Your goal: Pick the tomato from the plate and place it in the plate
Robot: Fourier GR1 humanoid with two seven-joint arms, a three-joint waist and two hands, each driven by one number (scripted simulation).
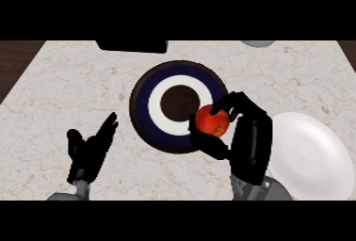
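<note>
A red tomato [211,121] is held in my right hand [249,141], whose fingers and thumb curl round it. It sits over the right edge of a dark blue plate with white ring and brown centre [154,101]. A plain white plate [309,153] lies just to the right, partly hidden behind my right forearm. My left hand [89,150] stays open at the lower left, fingers up, apart from both plates.
A black object [132,45] sits at the counter's far edge, and a grey rounded object [258,43] at the far right. Dark wood floor [14,66] shows beyond the counter's left edge.
</note>
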